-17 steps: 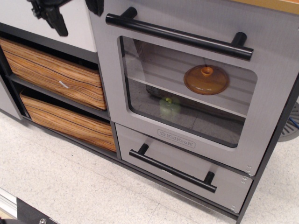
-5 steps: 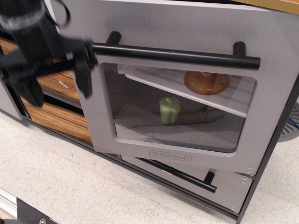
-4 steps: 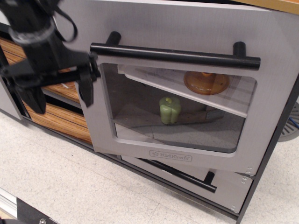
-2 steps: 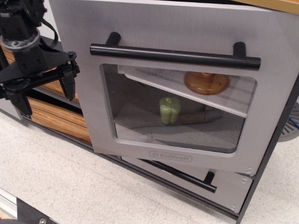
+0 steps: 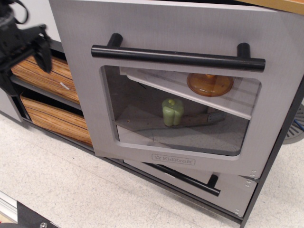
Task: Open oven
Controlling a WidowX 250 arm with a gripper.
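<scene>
The silver-grey oven door (image 5: 166, 33) with its clear window stands swung out toward me, hinged on the right. Its long black bar handle (image 5: 178, 58) runs across the top and the KidKraft logo (image 5: 174, 159) sits under the window. Inside, an orange lid (image 5: 210, 84) rests on a shelf and a green pepper (image 5: 173, 112) stands on the floor. My black gripper (image 5: 23, 59) is at the far left, apart from the door, its fingers (image 5: 43, 51) spread open and holding nothing.
Two orange wood-grain drawers (image 5: 45, 78) sit left of the oven behind my gripper. A smaller grey drawer with a black bar handle (image 5: 183, 178) lies below the door, partly hidden by it. A pale speckled floor (image 5: 71, 190) spreads in front.
The oven door went from shut to swung open. My gripper let go near the handle's left end and has drawn back up and to the left, away from the door.
</scene>
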